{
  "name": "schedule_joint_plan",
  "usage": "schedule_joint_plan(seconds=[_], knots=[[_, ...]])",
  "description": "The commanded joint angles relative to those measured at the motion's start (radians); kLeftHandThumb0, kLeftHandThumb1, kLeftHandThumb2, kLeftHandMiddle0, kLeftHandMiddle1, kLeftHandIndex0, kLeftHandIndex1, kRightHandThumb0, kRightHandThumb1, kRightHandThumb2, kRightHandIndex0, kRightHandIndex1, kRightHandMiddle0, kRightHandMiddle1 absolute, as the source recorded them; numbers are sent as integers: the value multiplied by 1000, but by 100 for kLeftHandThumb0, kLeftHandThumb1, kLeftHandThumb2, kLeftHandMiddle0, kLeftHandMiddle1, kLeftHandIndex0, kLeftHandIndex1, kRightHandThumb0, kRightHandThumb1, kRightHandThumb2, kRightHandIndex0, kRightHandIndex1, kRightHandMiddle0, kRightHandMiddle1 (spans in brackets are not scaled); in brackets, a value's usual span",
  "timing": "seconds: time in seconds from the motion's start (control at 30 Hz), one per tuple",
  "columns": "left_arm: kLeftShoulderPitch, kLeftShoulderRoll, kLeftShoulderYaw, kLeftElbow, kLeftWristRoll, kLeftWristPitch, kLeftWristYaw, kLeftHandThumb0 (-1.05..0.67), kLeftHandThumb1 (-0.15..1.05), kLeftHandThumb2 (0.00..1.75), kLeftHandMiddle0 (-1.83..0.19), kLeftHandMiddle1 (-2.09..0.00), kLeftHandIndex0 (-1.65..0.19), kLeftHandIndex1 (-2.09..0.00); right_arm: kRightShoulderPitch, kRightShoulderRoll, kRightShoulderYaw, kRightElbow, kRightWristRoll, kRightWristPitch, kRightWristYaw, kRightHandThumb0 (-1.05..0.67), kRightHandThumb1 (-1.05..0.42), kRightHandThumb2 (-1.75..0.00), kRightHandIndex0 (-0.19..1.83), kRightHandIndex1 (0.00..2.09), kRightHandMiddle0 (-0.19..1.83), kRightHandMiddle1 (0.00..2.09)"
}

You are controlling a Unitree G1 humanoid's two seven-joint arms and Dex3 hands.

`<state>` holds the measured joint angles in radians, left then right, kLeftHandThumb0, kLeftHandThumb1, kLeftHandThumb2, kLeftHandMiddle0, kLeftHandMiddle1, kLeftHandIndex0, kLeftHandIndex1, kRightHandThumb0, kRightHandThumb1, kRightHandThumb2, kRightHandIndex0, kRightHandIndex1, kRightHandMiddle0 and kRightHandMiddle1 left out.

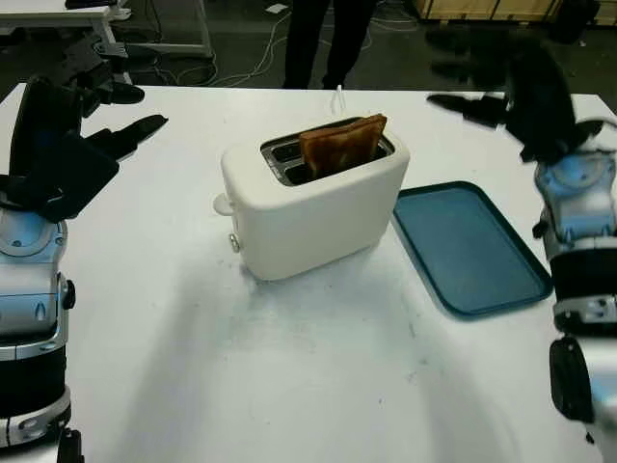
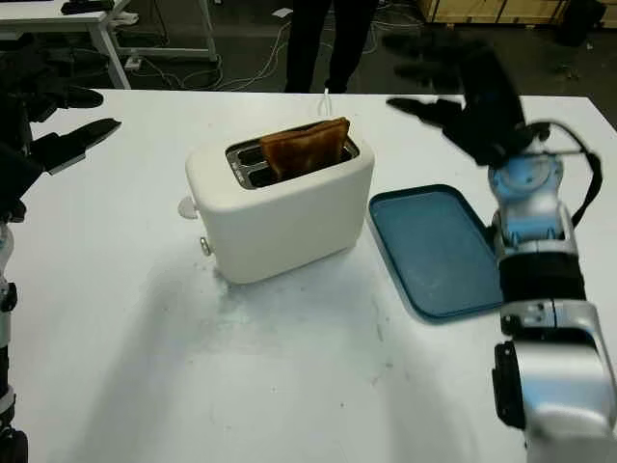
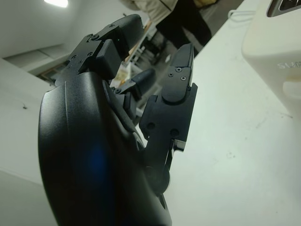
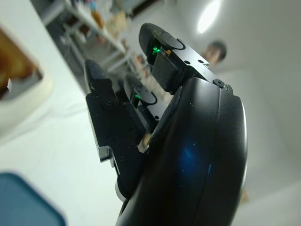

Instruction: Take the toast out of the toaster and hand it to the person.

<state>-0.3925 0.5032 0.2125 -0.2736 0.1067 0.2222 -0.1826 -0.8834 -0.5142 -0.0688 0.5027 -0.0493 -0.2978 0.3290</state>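
Observation:
A cream toaster (image 1: pixel 318 207) stands mid-table with a browned slice of toast (image 1: pixel 342 145) sticking up out of its slot. My left hand (image 1: pixel 92 121) is raised at the far left, open, well away from the toaster. My right hand (image 1: pixel 501 92) is raised at the far right, above the table's back edge, open and holding nothing. A person's dark legs (image 1: pixel 328 39) stand beyond the table's far edge. In the right wrist view the toast (image 4: pixel 11 66) shows at the edge, apart from my fingers (image 4: pixel 110 122).
A blue tray (image 1: pixel 468 246) lies flat to the right of the toaster, below my right arm. A white cable (image 1: pixel 339 96) runs from behind the toaster. Desks and floor cables lie beyond the white table (image 1: pixel 289 386).

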Motion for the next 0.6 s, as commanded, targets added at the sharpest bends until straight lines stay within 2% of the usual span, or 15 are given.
schedule_joint_plan(seconds=[0.0,0.2,0.27,0.33,0.4,0.47,0.5,0.57], knots=[[3,8,-4,-11,9,0,-1,-19,92,3,-29,-98,-37,-64,-53,1,6,-20,34,24,50,-24,-66,-1,82,3,77,2],[3,7,-1,-1,5,-11,-3,-18,92,3,-30,-98,-38,-63,-140,2,67,-24,11,-20,145,-38,-54,0,87,8,82,5],[2,6,-3,-1,6,-9,-2,-18,91,2,-30,-99,-38,-63,-165,0,100,-11,-14,-44,170,-48,-54,-1,87,9,83,6],[1,7,-5,0,10,-9,-2,-18,91,2,-30,-99,-38,-64,-192,-1,149,11,-75,-79,176,-65,-58,-2,89,14,84,8],[0,6,-6,-6,9,3,-3,-17,92,2,-30,-98,-37,-63,-218,9,189,46,-108,-107,203,-71,-60,-1,91,18,86,9],[0,6,-7,-7,10,4,-1,-16,92,2,-29,-98,-37,-63,-235,15,227,78,-148,-141,211,-77,-62,-1,84,36,86,11],[0,8,-7,-4,13,-1,0,-17,91,2,-30,-98,-37,-63,-241,15,245,89,-173,-156,208,-77,-62,0,75,54,86,12],[0,11,-7,-3,15,-4,-1,-18,91,2,-31,-99,-38,-63,-241,15,282,92,-230,-175,194,-78,-62,0,69,65,86,13]])
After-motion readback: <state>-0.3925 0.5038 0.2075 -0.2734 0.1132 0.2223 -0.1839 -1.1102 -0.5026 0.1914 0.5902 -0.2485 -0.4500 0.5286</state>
